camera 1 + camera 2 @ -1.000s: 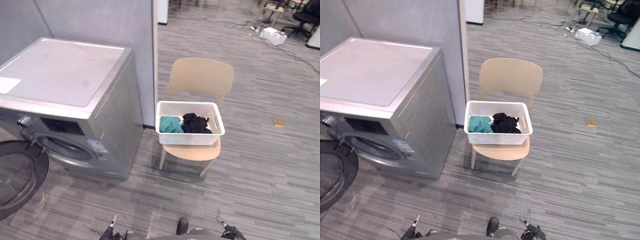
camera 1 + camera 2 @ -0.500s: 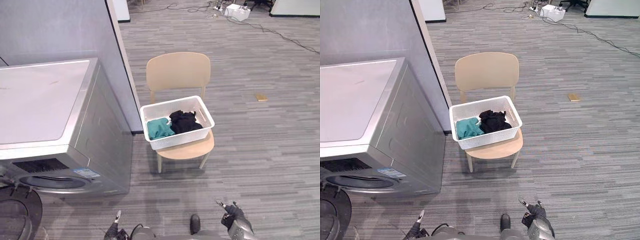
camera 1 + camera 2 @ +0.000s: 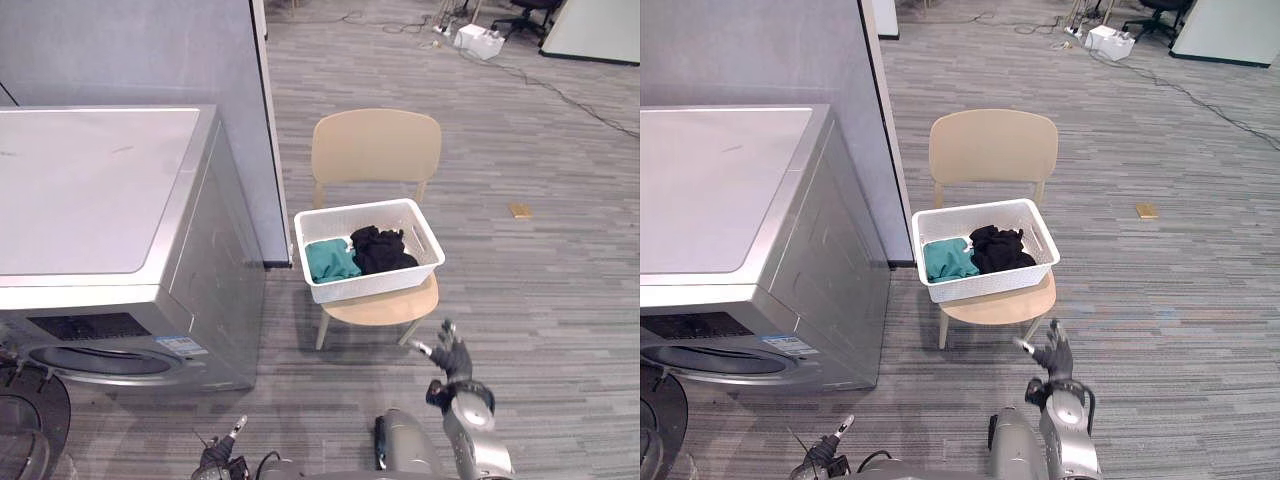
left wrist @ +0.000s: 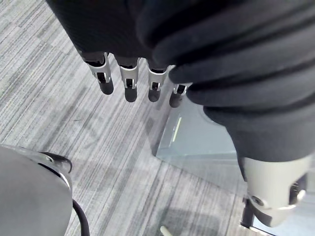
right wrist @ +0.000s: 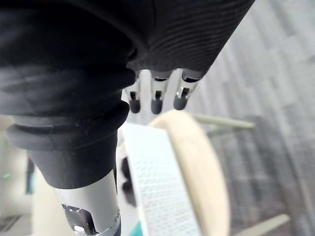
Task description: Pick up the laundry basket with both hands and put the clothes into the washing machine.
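Note:
A white laundry basket (image 3: 322, 288) sits on the seat of a beige chair (image 3: 375, 146). Inside it lie a teal garment (image 3: 330, 260) and a black garment (image 3: 382, 250). The silver washing machine (image 3: 100, 200) stands to the left, its round door (image 3: 25, 440) swung open at the lower left. My right hand (image 3: 452, 357) is raised in front of the chair, below and right of the basket, fingers straight, holding nothing. My left hand (image 3: 220, 455) hangs low at the bottom edge, its fingers (image 4: 129, 86) straight over the floor.
A grey partition wall (image 3: 180, 50) rises behind the washer and left of the chair. A small tan object (image 3: 519, 210) lies on the floor to the right. White boxes (image 3: 478, 40) and cables lie far back.
The whole picture has shifted, so the camera moved. My right hand has risen from the bottom edge towards the chair's front. The basket and clothes lie as before.

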Robot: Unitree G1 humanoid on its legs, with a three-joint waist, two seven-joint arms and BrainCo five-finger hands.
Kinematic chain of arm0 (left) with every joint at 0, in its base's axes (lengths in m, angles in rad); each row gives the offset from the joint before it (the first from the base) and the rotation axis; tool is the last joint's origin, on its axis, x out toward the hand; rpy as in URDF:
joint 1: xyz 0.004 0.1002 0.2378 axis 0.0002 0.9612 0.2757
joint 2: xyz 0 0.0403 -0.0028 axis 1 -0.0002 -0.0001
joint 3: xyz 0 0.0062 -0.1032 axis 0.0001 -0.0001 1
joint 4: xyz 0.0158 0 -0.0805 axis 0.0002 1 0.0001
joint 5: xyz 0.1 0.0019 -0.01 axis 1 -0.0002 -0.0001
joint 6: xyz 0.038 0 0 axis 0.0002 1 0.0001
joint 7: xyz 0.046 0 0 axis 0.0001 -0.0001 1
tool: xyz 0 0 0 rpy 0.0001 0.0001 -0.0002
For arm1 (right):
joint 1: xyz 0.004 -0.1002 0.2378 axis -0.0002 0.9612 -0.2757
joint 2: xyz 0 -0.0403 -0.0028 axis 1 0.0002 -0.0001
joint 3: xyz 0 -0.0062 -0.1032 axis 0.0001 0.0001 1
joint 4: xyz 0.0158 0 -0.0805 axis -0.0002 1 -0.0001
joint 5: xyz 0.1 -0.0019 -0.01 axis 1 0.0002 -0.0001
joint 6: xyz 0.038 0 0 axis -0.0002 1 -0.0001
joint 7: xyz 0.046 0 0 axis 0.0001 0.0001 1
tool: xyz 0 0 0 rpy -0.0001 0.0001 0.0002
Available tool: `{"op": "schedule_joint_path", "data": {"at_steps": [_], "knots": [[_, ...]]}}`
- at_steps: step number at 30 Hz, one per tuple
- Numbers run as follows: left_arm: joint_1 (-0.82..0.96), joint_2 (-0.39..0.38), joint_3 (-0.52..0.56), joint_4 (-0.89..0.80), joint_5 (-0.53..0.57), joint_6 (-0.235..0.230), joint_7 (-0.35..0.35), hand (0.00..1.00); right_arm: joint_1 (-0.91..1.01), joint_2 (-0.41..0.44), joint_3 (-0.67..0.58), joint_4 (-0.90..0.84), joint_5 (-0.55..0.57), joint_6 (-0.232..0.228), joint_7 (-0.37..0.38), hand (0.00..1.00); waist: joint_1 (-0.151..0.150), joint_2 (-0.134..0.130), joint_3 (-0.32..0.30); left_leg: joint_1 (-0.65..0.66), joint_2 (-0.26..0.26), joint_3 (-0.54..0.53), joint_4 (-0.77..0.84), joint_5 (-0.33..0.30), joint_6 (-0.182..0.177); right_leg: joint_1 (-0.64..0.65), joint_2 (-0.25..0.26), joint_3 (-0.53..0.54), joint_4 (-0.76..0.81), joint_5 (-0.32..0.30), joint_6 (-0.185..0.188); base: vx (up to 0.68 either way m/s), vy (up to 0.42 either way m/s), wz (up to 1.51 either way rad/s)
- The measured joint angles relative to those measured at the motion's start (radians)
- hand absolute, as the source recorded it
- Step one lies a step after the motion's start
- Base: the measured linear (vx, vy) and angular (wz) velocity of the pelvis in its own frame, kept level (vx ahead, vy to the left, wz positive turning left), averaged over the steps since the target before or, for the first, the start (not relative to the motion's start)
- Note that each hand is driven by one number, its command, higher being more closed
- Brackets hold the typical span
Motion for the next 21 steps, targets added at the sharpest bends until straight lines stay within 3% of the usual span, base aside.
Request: {"op": "schedule_joint_path", "data": {"at_steps": [1,2,3,4,7,11,12,14,15,16,18,19,21], "knots": [[0.000,0.000,0.000,0.000,0.007,0.000,0.000,0.00,-0.008,0.000,0.004,-0.016,0.000,-0.007,0.001,0.00,-0.001,-0.003,-0.002,0.002,0.003,-0.004,-0.002,0.001,-0.004,0.020,0.009,-0.009,-0.097,0.035,0.002,0.20,-0.089,0.12],[0.001,0.002,0.001,0.000,0.014,-0.001,0.000,0.00,-0.012,-0.005,0.011,-0.039,0.001,-0.018,0.003,0.00,-0.001,-0.017,-0.009,0.006,0.005,-0.014,-0.008,-0.002,-0.023,0.057,0.022,-0.012,-0.204,0.160,-0.004,0.21,-0.112,0.22],[-0.003,-0.007,0.003,0.003,0.019,-0.001,-0.002,0.00,-0.027,-0.033,0.016,-0.061,0.000,-0.022,0.007,0.00,0.000,0.020,-0.002,0.011,0.041,-0.039,-0.030,0.006,-0.049,0.093,0.051,-0.039,-0.253,0.186,-0.035,0.31,-0.164,0.37],[-0.007,-0.023,0.005,0.003,0.020,0.001,-0.002,0.00,-0.043,-0.054,0.030,-0.098,0.000,-0.023,0.014,0.00,-0.005,0.028,-0.004,0.010,0.055,-0.065,-0.051,0.033,-0.092,0.095,0.053,-0.070,-0.269,0.175,-0.045,0.31,-0.176,0.41],[-0.017,-0.027,0.006,0.003,0.021,0.001,0.000,0.00,-0.064,-0.087,0.043,-0.165,0.000,-0.025,0.018,0.00,-0.009,0.029,-0.005,-0.002,0.075,-0.114,-0.065,0.089,-0.132,0.112,0.053,-0.133,-0.273,0.152,-0.065,0.24,-0.182,0.56],[-0.017,-0.035,0.005,0.002,0.018,0.000,0.004,0.00,-0.126,-0.106,0.116,-0.182,-0.001,-0.033,0.021,0.00,0.004,0.031,-0.007,-0.050,0.090,-0.136,0.077,0.116,-0.135,0.182,0.065,-0.159,-0.324,0.139,-0.078,0.13,-0.114,0.27],[-0.016,-0.034,0.005,-0.003,0.018,0.000,0.008,0.00,-0.148,-0.110,0.156,-0.182,-0.018,-0.038,0.020,0.00,0.005,0.035,-0.005,-0.100,0.097,-0.136,0.201,0.117,-0.135,0.211,0.070,-0.168,-0.344,0.129,-0.084,0.09,-0.088,0.19],[-0.013,-0.041,-0.009,-0.032,0.019,-0.001,0.017,0.00,-0.181,-0.135,0.230,-0.182,-0.059,-0.043,0.017,0.00,0.008,0.052,0.004,-0.188,0.110,-0.133,0.411,0.161,-0.094,0.253,0.082,-0.179,-0.348,0.116,-0.094,0.09,-0.074,0.13],[-0.011,-0.035,-0.019,-0.049,0.019,-0.003,0.022,0.00,-0.209,-0.152,0.273,-0.182,-0.100,-0.044,0.016,0.00,0.028,0.056,0.009,-0.242,0.110,-0.136,0.530,0.229,-0.093,0.272,0.077,-0.171,-0.343,0.101,-0.099,0.05,-0.038,-0.07],[-0.010,-0.035,-0.030,-0.057,0.019,-0.004,0.024,0.00,-0.226,-0.156,0.287,-0.182,-0.120,-0.045,0.015,0.00,0.034,0.046,0.016,-0.264,0.112,-0.140,0.572,0.227,-0.091,0.273,0.071,-0.166,-0.339,0.094,-0.102,0.06,-0.039,-0.09],[-0.004,-0.023,-0.076,-0.078,0.019,-0.022,0.027,0.00,-0.321,-0.188,0.311,-0.168,-0.162,-0.046,0.010,0.00,0.033,0.054,0.022,-0.339,0.106,-0.121,0.536,0.138,-0.056,0.256,0.042,-0.158,-0.331,0.076,-0.112,0.00,0.000,0.00],[-0.003,-0.022,-0.077,-0.084,0.019,-0.022,0.028,0.00,-0.347,-0.199,0.314,-0.156,-0.175,-0.047,0.002,0.00,0.033,0.054,0.022,-0.353,0.109,-0.115,0.490,0.135,-0.052,0.247,0.034,-0.153,-0.329,0.073,-0.107,0.01,0.037,-0.03],[0.003,-0.022,-0.083,-0.103,0.021,-0.022,0.036,0.00,-0.446,-0.242,0.331,-0.092,-0.212,-0.041,-0.009,0.00,0.032,0.054,0.027,-0.365,0.113,-0.106,0.242,0.143,-0.060,0.187,-0.002,-0.134,-0.272,0.054,-0.084,0.01,0.098,-0.11]]}}
